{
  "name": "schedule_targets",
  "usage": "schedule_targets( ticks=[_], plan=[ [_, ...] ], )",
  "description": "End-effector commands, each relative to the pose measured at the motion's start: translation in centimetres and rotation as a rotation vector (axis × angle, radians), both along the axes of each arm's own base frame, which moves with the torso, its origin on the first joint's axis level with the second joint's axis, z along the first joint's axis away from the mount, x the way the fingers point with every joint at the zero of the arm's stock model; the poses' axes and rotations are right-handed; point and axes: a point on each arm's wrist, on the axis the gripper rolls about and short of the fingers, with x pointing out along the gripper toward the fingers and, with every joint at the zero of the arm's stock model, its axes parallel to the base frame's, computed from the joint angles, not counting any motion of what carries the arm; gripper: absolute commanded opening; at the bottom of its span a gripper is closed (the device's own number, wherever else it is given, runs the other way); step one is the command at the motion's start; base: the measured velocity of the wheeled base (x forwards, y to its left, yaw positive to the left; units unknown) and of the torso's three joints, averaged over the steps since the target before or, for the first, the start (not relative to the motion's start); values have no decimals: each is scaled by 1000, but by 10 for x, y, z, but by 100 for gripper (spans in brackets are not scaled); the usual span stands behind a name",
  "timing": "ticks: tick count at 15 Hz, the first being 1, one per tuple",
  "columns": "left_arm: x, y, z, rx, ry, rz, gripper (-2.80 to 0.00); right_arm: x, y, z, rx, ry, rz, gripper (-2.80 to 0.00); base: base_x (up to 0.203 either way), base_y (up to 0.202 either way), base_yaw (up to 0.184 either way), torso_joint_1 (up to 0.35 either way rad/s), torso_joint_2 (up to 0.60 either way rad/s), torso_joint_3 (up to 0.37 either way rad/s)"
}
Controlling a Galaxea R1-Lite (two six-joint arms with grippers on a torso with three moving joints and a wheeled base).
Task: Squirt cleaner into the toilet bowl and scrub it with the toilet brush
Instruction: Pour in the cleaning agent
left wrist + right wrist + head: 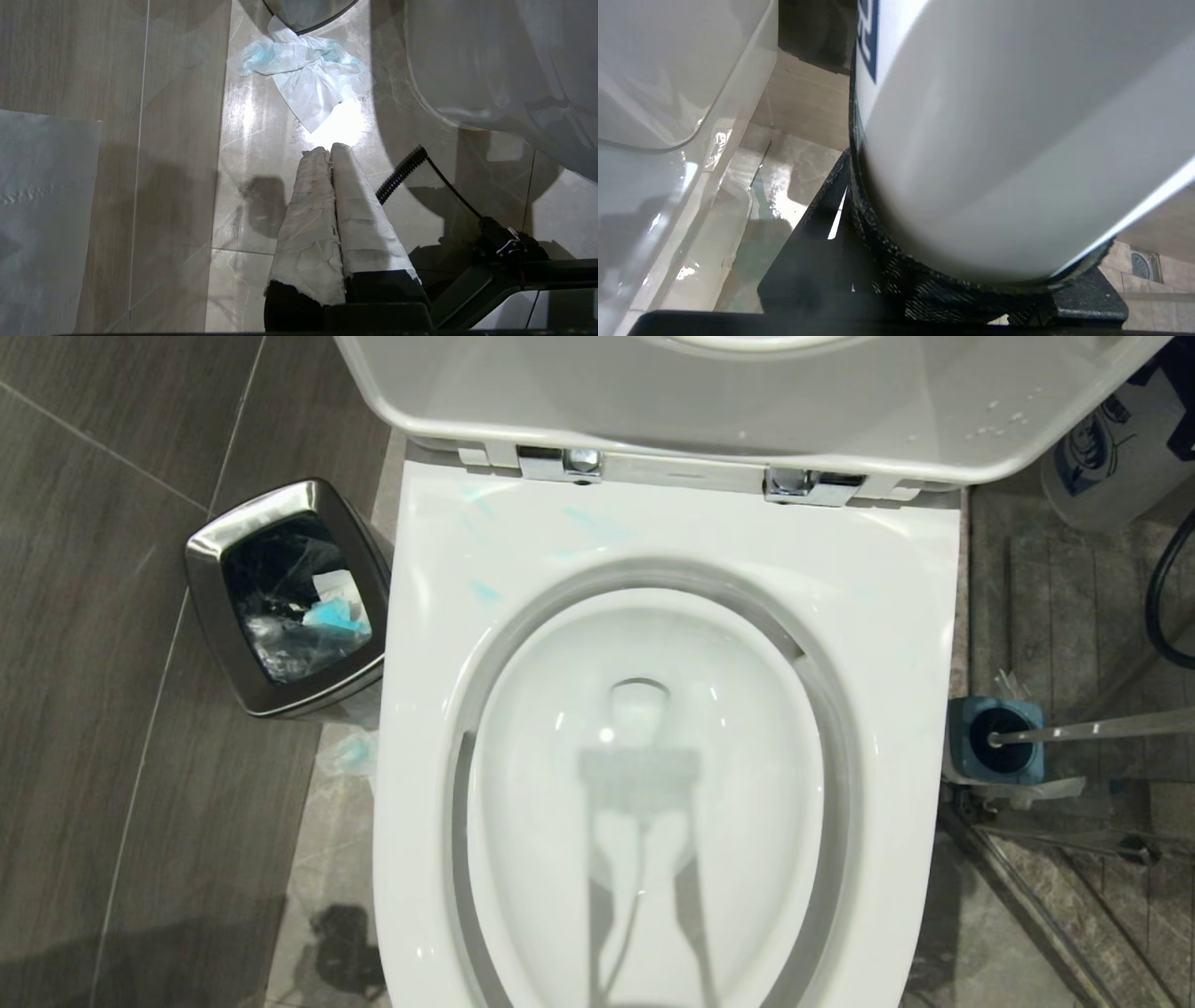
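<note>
— progress so far?
— pale blue cleaner [485, 593] smears on the toilet bowl [896, 644] rim only; water inside looks clear, so squirting barely begun, scrubbing not started.
— right gripper [952, 280]?
— clamped around a white bottle [999, 140], close beside the bowl's outer wall.
— toilet brush [1083, 732]?
— parked in its blue holder [994, 742], untouched.
— left gripper [329, 151]?
— pressed together, empty, above the floor, crumpled tissue [303, 70] just ahead.

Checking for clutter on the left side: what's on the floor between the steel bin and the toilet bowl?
Head view: a crumpled, blue-stained tissue lies on the floor tile between the steel waste bin and the toilet bowl, just below the bin.
</note>
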Motion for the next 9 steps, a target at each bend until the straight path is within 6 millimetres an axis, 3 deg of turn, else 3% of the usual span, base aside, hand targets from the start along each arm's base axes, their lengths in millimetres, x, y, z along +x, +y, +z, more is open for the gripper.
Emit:
schedule_targets(
  ticks=[1, 4, 9],
  plan=[
    [0, 0, 0, -3, 2, 1, -280, -4, 0, 2, -1, -12, -1, -280, 0, 0, 0, 0, 0, 0],
    [0, 0, 0, -9, 2, 10, -280, -9, 0, 4, -1, -6, -1, -280, 0, 0, 0, 2, -6, 70],
    [0, 0, 0, -14, 2, 10, -280, -23, 0, 8, 0, -26, -3, -280, 0, 0, 0, 3, 0, 191]
  ],
)
